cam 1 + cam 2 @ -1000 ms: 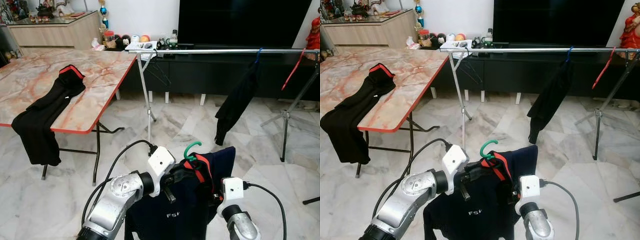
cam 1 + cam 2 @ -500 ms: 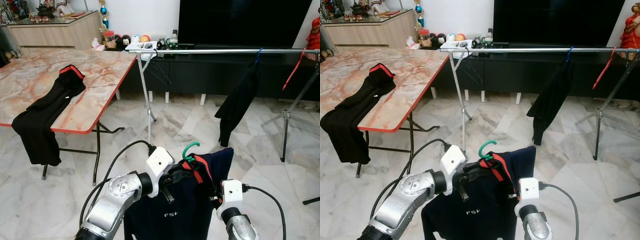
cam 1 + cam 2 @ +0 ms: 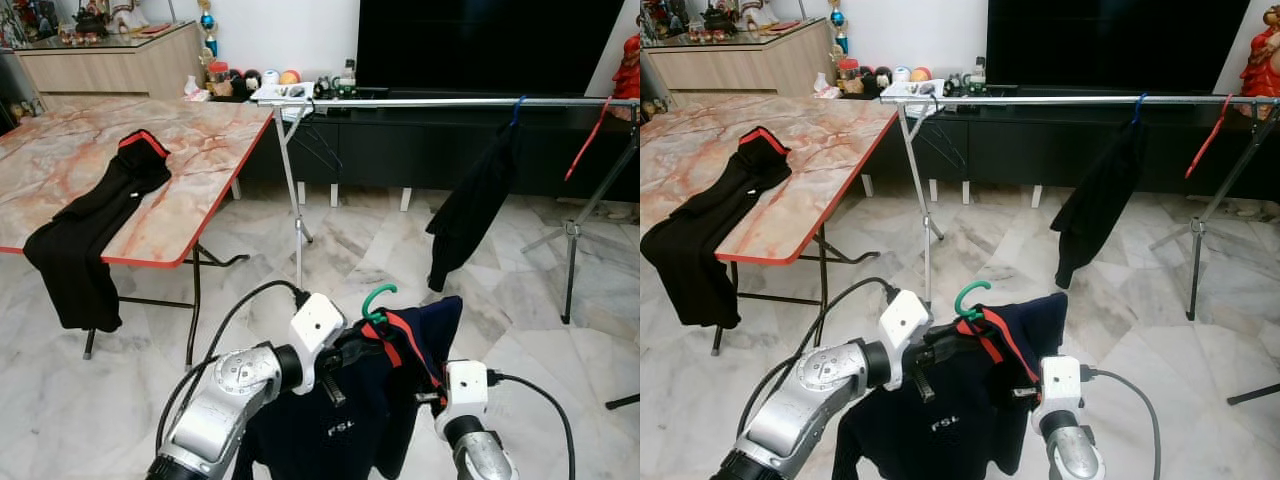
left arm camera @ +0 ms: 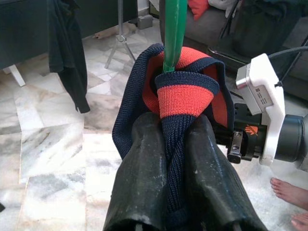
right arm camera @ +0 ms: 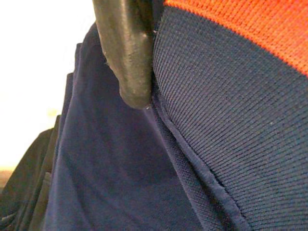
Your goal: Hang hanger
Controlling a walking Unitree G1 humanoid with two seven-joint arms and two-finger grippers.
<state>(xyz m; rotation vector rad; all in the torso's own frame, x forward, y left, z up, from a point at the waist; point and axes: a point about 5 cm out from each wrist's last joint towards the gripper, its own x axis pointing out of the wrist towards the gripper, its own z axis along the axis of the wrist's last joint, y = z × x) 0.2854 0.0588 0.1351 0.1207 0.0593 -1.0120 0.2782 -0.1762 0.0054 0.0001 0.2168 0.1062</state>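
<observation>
Your left claw (image 4: 175,159) is clenched on the red-trimmed collar of the navy shirt (image 3: 345,425), just under the green hanger (image 3: 378,300), so its hook stands free above the grip, ready for the rail (image 3: 450,102) well beyond. Your right claw (image 3: 425,395) is buried in the shirt's far shoulder; whether it grips, you cannot tell. On the left, a marble-topped surface (image 3: 190,170) carries a black garment (image 3: 95,225). A dark garment (image 3: 470,205) hangs on the rail.
</observation>
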